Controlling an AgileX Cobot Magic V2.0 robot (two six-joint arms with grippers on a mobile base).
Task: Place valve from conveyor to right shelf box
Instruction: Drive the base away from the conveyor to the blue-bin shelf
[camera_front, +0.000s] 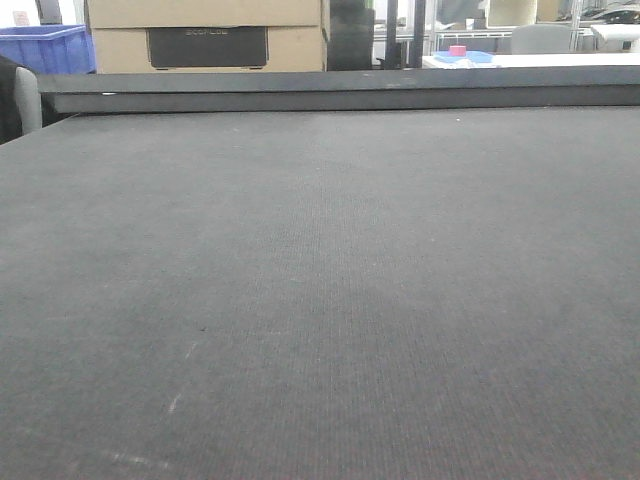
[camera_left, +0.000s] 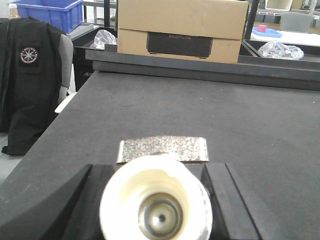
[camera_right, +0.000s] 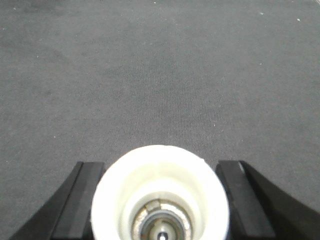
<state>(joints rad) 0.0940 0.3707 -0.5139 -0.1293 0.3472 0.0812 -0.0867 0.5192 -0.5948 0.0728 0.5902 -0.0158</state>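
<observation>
The valve I cannot pick out with certainty in any view. The only loose object is a flat silvery piece (camera_left: 162, 149) with a speckled, rough-looking surface. It lies on the conveyor (camera_front: 320, 280) just in front of the left hand (camera_left: 154, 167), a little ahead of the fingertips and centred between them. I cannot tell if this piece is the valve.

The left hand is released. Its two black fingers (camera_left: 80, 200) stand wide apart, and low between them, nearer to the camera, sits a cream-white round cup (camera_left: 156, 200) with a metal centre. The right hand (camera_right: 159, 165) looks the same: it is released, its black fingers (camera_right: 75, 205) are spread, and the same kind of white cup (camera_right: 160, 197) is between them. In front of the right hand there is only the belt surface.

The belt is dark grey with a fine woven texture and some pale scuffs near the front. A dark metal rail (camera_front: 340, 90) runs along its far edge. Behind the rail stands a cardboard box (camera_front: 205, 35) with a dark printed panel, and to its left a blue crate (camera_front: 45, 48). At the belt's left side a black jacket (camera_left: 27, 75) with a round emblem hangs over a chair. Clear plastic bags (camera_left: 282, 50) lie behind the rail on either side of the box.
</observation>
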